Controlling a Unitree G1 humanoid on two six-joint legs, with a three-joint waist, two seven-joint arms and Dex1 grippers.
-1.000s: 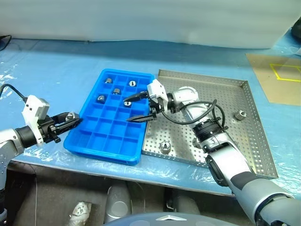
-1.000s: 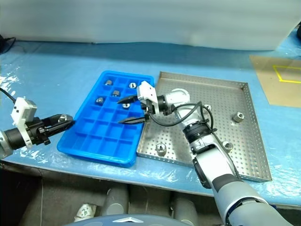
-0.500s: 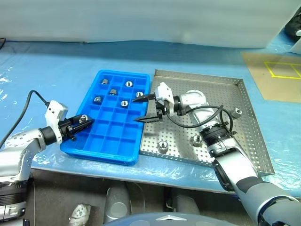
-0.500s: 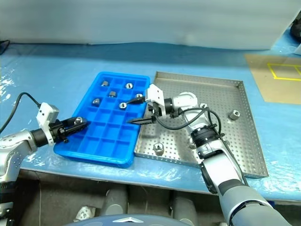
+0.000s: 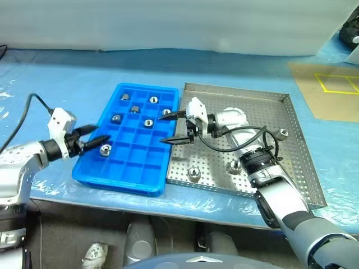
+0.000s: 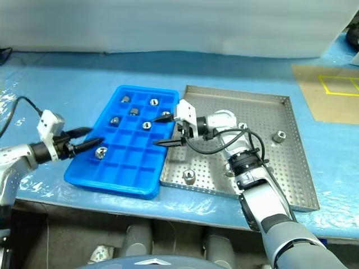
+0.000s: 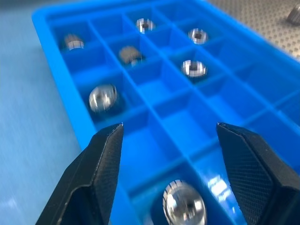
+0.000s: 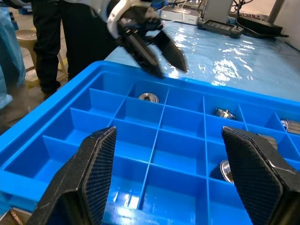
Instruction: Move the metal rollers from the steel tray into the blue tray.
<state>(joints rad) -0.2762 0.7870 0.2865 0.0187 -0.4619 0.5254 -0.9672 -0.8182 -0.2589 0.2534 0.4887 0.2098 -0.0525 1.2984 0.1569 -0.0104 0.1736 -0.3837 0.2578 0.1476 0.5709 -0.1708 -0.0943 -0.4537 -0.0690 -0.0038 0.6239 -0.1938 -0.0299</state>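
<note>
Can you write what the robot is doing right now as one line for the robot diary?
left hand: open, roller lies in blue tray below it | right hand: open, empty, over blue tray edge | steel tray: rollers left

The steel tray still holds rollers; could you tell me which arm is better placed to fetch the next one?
Right, probably: its open pincer hangs at the steel tray edge near a roller; the left pincer is over the blue tray.

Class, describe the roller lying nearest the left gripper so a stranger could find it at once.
Start at the blue tray left of the steel tray. Follow its left column toward the near end. That roller sits alone just past the open left gripper, apart from the cluster at the far end.
</note>
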